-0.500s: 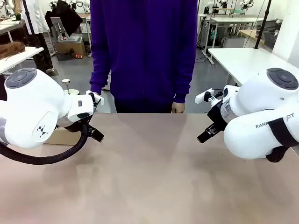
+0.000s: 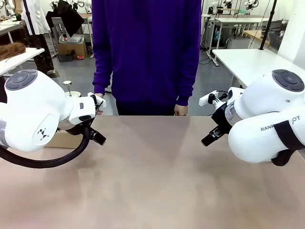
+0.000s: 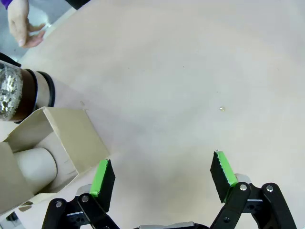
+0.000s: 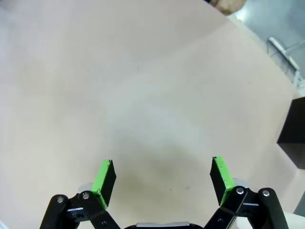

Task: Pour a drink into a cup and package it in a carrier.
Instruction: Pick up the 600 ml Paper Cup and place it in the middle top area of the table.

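Note:
My left gripper point(image 3: 162, 174) hangs open over bare table, nothing between its green pads. Just left of it stands the brown cardboard carrier point(image 3: 71, 138), and a pale paper cup point(image 3: 33, 167) sits in one compartment. Beyond the carrier is the glass pitcher point(image 3: 16, 95) with its metal band, and dark brown drink point(image 3: 29, 93) shows through the glass. In the front view the carrier point(image 2: 61, 140) and the pitcher's knobbed lid point(image 2: 68, 85) peek out behind my left arm. My right gripper point(image 4: 162, 179) is open too, above bare tabletop on the right.
A person in a purple sweater point(image 2: 145, 52) stands at the far edge, one hand point(image 3: 24, 28) near the pitcher, the other hand point(image 2: 181, 110) at the table's edge. A dark box point(image 4: 293, 136) stands on the table by its edge in the right wrist view. The tan table point(image 2: 152, 171) spans between the arms.
The person's hands have shifted slightly at the far edge. Both arms stay where they were.

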Robot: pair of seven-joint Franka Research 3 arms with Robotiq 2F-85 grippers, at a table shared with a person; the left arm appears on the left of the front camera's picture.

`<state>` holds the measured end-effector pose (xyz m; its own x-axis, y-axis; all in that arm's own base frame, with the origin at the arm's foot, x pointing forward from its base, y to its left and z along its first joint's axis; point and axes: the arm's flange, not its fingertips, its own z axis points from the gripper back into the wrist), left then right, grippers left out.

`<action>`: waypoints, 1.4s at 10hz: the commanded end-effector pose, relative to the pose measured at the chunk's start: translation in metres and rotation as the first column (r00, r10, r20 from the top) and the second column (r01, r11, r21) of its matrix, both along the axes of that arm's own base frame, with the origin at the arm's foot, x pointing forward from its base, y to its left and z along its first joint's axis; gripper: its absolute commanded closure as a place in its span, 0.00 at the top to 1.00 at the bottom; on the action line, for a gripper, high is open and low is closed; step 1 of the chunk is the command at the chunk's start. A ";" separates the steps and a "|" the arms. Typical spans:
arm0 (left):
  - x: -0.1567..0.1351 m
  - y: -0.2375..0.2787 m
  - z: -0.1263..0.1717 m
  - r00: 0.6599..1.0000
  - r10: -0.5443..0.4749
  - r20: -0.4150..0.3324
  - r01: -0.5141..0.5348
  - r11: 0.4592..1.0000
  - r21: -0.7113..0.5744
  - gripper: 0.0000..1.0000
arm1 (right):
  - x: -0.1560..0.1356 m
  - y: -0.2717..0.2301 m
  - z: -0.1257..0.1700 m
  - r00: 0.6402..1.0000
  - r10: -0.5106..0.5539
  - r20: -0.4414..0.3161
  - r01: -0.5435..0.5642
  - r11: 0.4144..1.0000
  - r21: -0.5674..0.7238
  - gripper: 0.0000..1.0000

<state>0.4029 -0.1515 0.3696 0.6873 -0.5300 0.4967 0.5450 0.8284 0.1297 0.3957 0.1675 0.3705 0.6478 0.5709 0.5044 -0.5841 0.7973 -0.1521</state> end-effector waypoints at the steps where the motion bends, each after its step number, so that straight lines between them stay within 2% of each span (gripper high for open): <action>1: 0.000 0.000 0.000 1.000 0.000 0.000 0.000 1.000 0.000 1.00 | 0.000 0.000 0.000 1.000 0.000 0.000 0.000 1.000 0.001 1.00; 5: 0.000 0.000 0.000 1.000 0.000 0.000 0.000 1.000 0.000 1.00 | 0.000 0.000 0.000 1.000 0.000 0.000 0.000 1.000 0.000 1.00; 7: 0.000 0.000 0.000 1.000 0.000 0.000 0.000 1.000 0.000 1.00 | 0.045 -0.014 0.071 1.000 0.006 -0.026 -0.005 1.000 0.020 1.00; 9: 0.000 0.000 0.000 1.000 0.000 0.000 0.000 1.000 0.000 1.00 | 0.072 -0.050 0.136 0.996 0.053 -0.065 -0.047 0.994 0.097 1.00; 11: 0.000 0.000 0.000 1.000 0.000 0.000 0.000 1.000 0.000 1.00 | 0.072 -0.117 0.191 0.984 0.156 -0.080 -0.135 0.965 0.226 1.00; 13: 0.000 0.000 0.000 1.000 0.000 0.000 0.000 1.000 0.000 1.00 | 0.054 -0.198 0.210 0.964 0.263 -0.030 -0.235 0.904 0.357 1.00; 14: 0.000 0.000 0.000 1.000 0.000 0.000 0.000 1.000 0.000 1.00 | 0.040 -0.239 0.207 0.955 0.295 0.023 -0.279 0.870 0.406 1.00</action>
<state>0.4031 -0.1517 0.3697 0.6871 -0.5304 0.4966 0.5450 0.8282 0.1305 0.4340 -0.0412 0.5928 0.5260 0.5003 0.6877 -0.7662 0.6298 0.1279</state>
